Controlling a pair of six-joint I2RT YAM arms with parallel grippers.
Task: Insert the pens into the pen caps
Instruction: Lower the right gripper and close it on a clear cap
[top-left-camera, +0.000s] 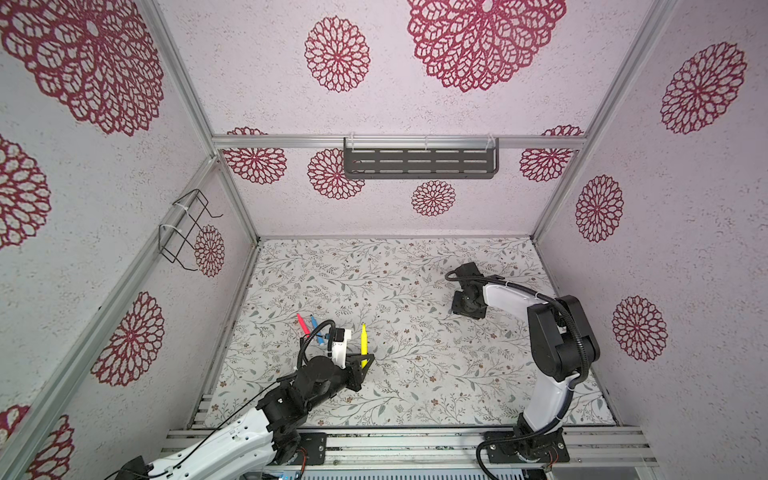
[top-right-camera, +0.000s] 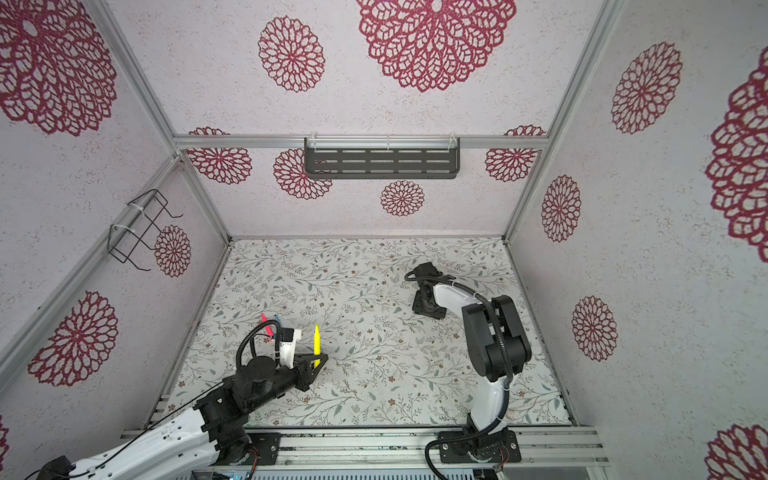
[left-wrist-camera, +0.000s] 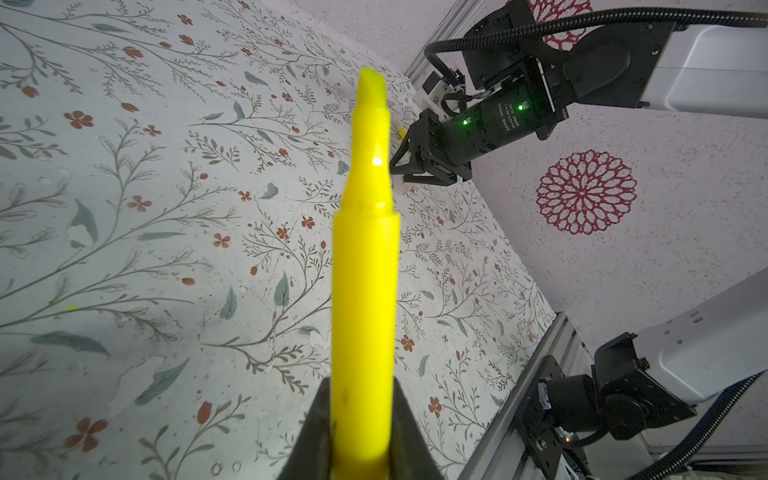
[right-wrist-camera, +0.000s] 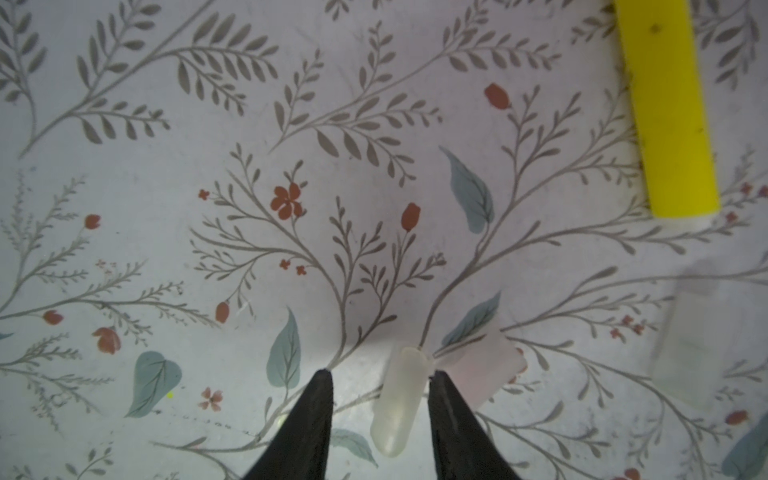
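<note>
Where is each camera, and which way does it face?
Both top views: high in front, facing down on the table; left arm and right arm show.
Left wrist: on its arm, facing along shut jaws and the yellow pen toward the right arm.
Right wrist: on its arm, facing down between open jaws at a clear cap.
Shared: both top views show that pen too.

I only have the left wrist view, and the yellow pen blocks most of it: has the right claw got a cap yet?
Observer: Not yet. The right claw is open, straddling a clear cap that it hasn't clamped.
Operator: Any other caps nearby?
Observer: A second cap lies right beside that one.
Operator: Where are the other colours?
Observer: The pink-red pen and blue pen lie side by side near the left edge of the table.
</note>
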